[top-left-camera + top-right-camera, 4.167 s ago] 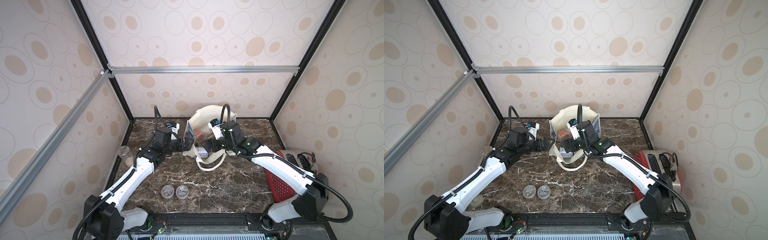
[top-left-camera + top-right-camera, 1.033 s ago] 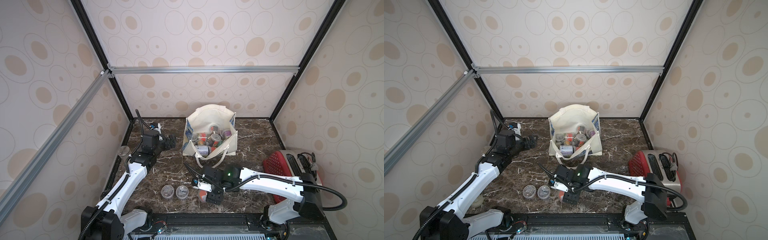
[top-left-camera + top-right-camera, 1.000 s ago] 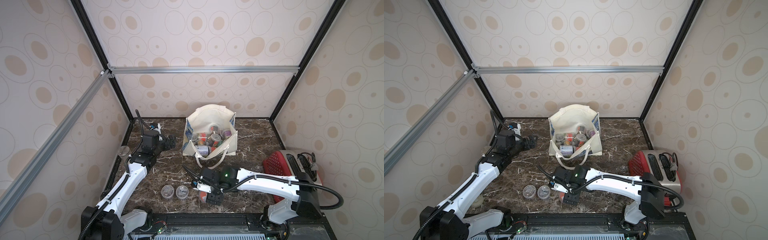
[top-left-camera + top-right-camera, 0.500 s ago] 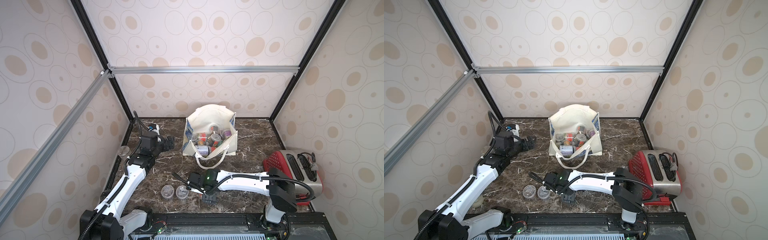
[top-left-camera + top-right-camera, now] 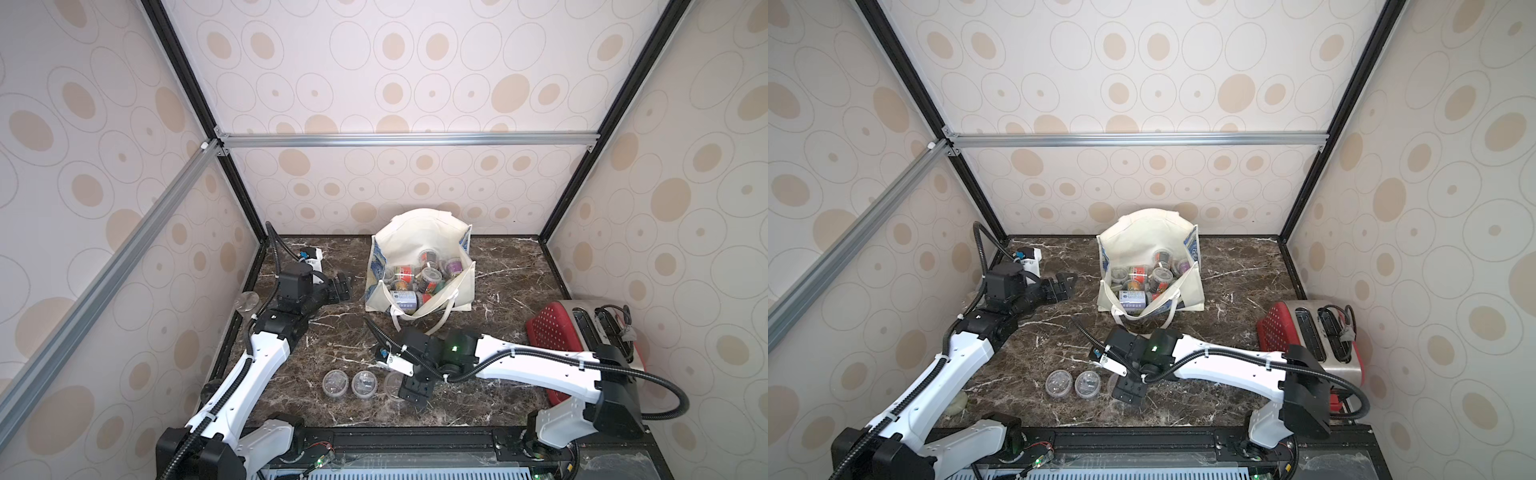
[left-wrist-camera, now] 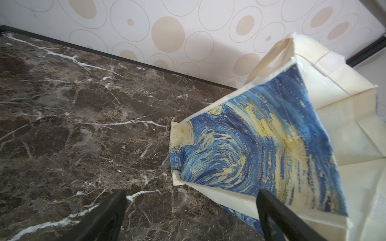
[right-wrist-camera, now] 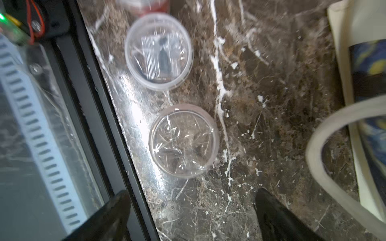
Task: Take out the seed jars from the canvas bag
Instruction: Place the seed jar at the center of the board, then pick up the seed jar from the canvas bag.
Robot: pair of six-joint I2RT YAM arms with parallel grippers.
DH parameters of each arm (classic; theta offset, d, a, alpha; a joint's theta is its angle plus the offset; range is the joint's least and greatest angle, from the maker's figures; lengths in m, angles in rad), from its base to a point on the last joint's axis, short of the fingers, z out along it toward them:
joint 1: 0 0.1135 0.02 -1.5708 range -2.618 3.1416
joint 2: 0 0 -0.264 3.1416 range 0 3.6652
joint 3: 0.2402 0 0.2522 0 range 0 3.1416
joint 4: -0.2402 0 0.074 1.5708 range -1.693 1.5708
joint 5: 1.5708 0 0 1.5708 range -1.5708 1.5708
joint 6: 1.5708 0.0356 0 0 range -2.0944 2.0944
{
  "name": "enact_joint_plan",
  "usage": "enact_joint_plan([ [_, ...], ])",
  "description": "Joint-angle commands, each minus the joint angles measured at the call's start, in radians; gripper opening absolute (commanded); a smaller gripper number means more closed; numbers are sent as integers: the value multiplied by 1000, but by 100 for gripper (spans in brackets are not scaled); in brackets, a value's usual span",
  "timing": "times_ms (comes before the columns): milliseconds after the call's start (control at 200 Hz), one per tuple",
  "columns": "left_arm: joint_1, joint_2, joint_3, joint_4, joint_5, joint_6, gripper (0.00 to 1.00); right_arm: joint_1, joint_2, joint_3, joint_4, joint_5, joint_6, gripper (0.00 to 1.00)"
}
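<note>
Right gripper (image 7: 192,193) gapes empty near round clear plastic seed jars (image 7: 183,140) on veined marble (image 7: 271,104); left gripper (image 6: 191,192) likewise apart.

Seed jar (image 5: 392,384) partly behind right tool (image 5: 414,391)

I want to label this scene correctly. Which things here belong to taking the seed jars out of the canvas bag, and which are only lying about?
Belong to the job:
- canvas bag
- seed jars in the bag
- taken-out seed jars, in a row at the front

Just lying about:
- red toaster
- clear container by the left wall
</note>
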State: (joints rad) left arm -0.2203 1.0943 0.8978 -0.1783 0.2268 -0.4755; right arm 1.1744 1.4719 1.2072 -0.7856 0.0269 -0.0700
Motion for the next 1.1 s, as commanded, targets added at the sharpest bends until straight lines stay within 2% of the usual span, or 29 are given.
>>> enact_joint_plan([
  [0, 3, -3, 64, 50, 96, -10, 98, -52, -85, 46, 21, -28, 72, 95],
  [90, -3, 3, 62, 89, 139, -50, 98, -105, -144, 80, 66, 29, 123, 96],
  [140, -17, 8, 58, 119, 172, -69, 98, -136, -170, 86, 112, 94, 153, 100],
  [200, -50, 18, 58, 144, 180, -84, 98, -186, -183, 96, 154, 163, 198, 99],
  [385, -207, 76, 92, 154, 76, -40, 98, -378, -91, 209, 132, 166, 363, 99],
  [490, -262, 126, 126, 118, 9, 2, 98, -434, -21, 264, 121, 125, 366, 99],
  [665, -320, 187, 130, 47, -141, 52, 98, -499, 88, 359, 45, 87, 459, 97],
  [860, -380, 190, 41, 64, -104, 58, 98, -525, 185, 431, -59, 155, 487, 94],
  [1096, -428, 177, -40, 105, -84, 26, 98, -524, 266, 452, -91, 247, 486, 93],
])
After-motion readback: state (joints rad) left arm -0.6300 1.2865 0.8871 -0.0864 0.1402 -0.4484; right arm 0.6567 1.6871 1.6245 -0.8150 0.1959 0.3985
